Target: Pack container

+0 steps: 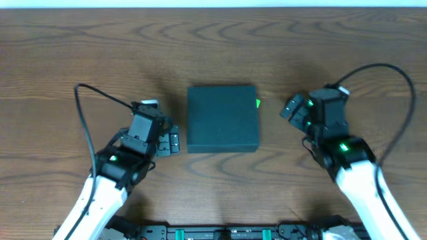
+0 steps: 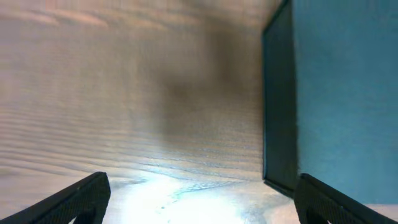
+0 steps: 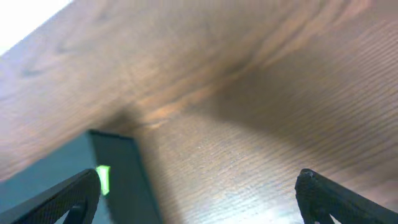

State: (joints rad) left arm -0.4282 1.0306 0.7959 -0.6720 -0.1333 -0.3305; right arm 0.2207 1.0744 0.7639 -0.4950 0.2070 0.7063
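**Left gripper** [image 1: 169, 141]: jaws spread wide, holding nothing. Only bare wooden table [image 1: 80, 47] lies between the fingers. It sits just beside the left wall of the container [image 1: 222, 119], near that wall's front corner. In the left wrist view, the dark side wall stands directly ahead of the right-hand finger.

**Right gripper** [image 1: 292, 107]: jaws spread wide, holding nothing. It stands near the container's right wall, level with the far corner and not touching it.

**Container:** dark teal-green square box at table centre, between both grippers, top flat and lid down. A small bright green mark [image 1: 257, 103] shows on its right edge.

**Obstructions:** a black cable [image 1: 87, 107] loops from each arm; neither crosses the container.
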